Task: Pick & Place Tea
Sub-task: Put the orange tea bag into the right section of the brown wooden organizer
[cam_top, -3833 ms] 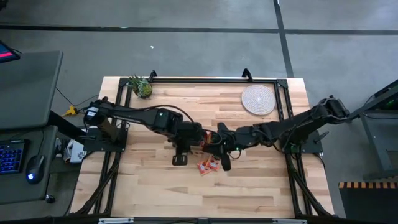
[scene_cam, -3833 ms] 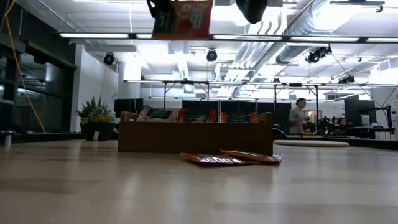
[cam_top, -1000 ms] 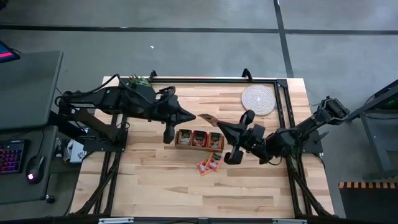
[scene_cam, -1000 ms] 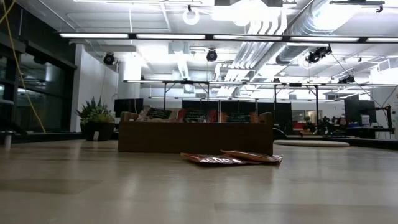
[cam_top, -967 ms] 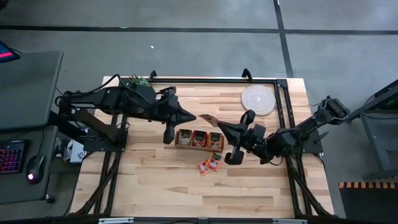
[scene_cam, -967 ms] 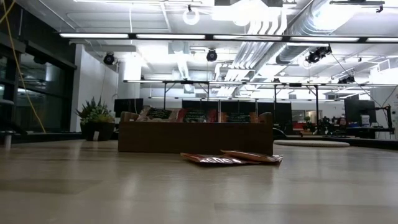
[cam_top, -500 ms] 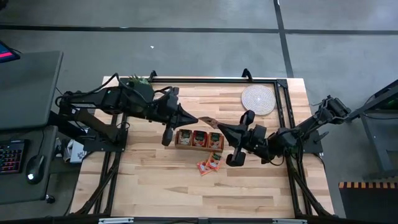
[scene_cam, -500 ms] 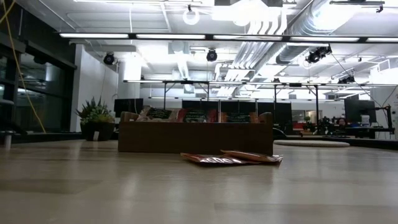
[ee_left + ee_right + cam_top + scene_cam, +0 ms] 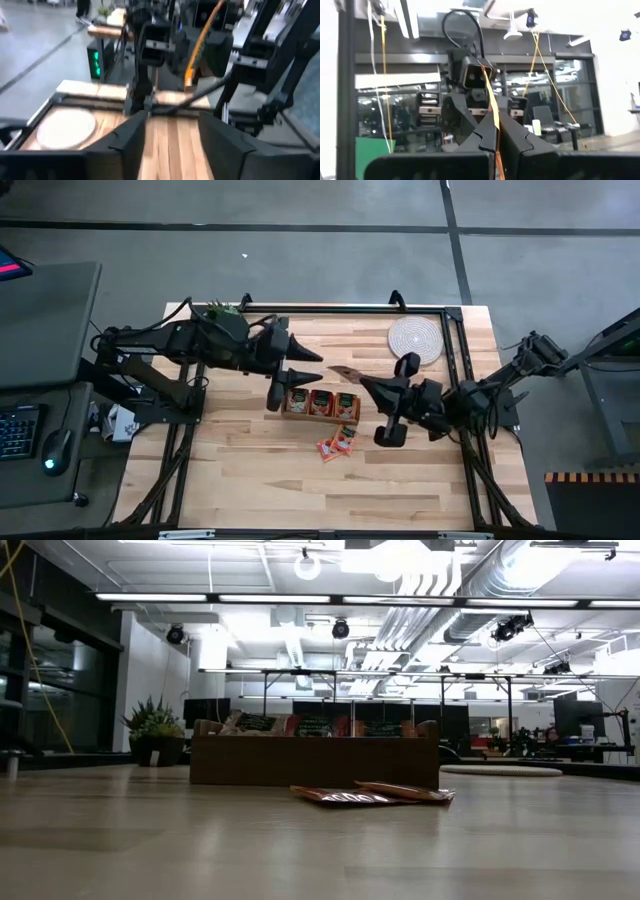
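Note:
One tea sachet (image 9: 343,371) hangs high over the table, just beyond the far side of the long wooden box (image 9: 320,402), with my right gripper (image 9: 363,383) shut on it. My left gripper (image 9: 318,366) faces it from the left, open, its fingers apart from the sachet. In the left wrist view the sachet (image 9: 198,50) shows edge-on as an orange strip. More sachets stand in the box's compartments. Two sachets (image 9: 338,444) lie flat on the table in front of the box (image 9: 315,761). Neither gripper is in the low view. My right gripper pinches the sachet between its two fingers at one edge (image 9: 495,131). The fingers come from the table's right, slanting upward. The sachet stands out beyond the fingertips toward my left gripper, lifted clear of the box and the table.
A round pale woven mat (image 9: 414,340) lies at the far right of the table and a small plant (image 9: 225,318) at the far left. A black frame runs along the table's edges. Bare wood lies near the front edge.
My left gripper has opened and let go of the sachet, which both grippers held between them a second ago. My right gripper has drawn a little toward the table's right edge, keeping the sachet lifted clear.

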